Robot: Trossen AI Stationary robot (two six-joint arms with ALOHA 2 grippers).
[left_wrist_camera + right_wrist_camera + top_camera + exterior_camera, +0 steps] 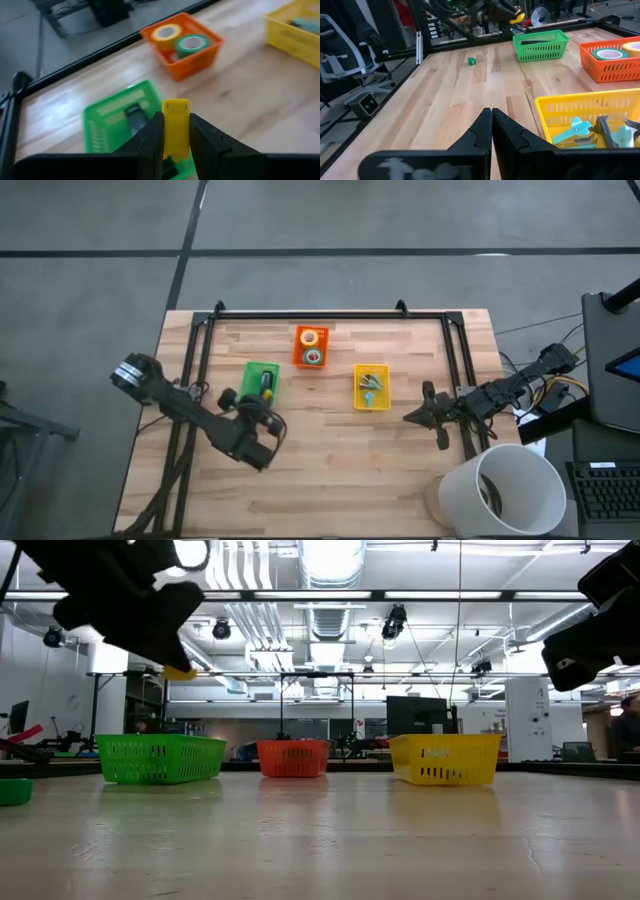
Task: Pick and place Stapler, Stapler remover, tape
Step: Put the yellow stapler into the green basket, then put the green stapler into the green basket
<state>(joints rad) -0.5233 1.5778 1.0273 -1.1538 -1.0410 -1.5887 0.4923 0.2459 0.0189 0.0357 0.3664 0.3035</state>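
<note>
Plainly, the left gripper (176, 131) is clamped on a small yellow stapler (175, 126), its two dark fingers (150, 140) pressed against the stapler's long sides so that the yellow bar stands up between them. It hangs in the air above the table (330, 470), and directly under and just ahead of it sits the green basket (120, 117), where a black stapler (135, 117) already lies. Farther ahead of this claw is the orange basket (182, 55), holding a yellow tape roll (166, 33) and a green tape roll (191, 43) side by side; more rolls may lie beneath them, but that cannot be told. Off to the claw's far side, the yellow basket (295, 30) shows only a corner. The right gripper (491, 131) waits at the table's right edge with its fingers pressed together on nothing; just ahead of it the yellow basket holds several teal and silver staple removers (575, 131). Well beyond that claw, a small green piece (471, 61) lies loose on the wood, near the green basket.
</note>
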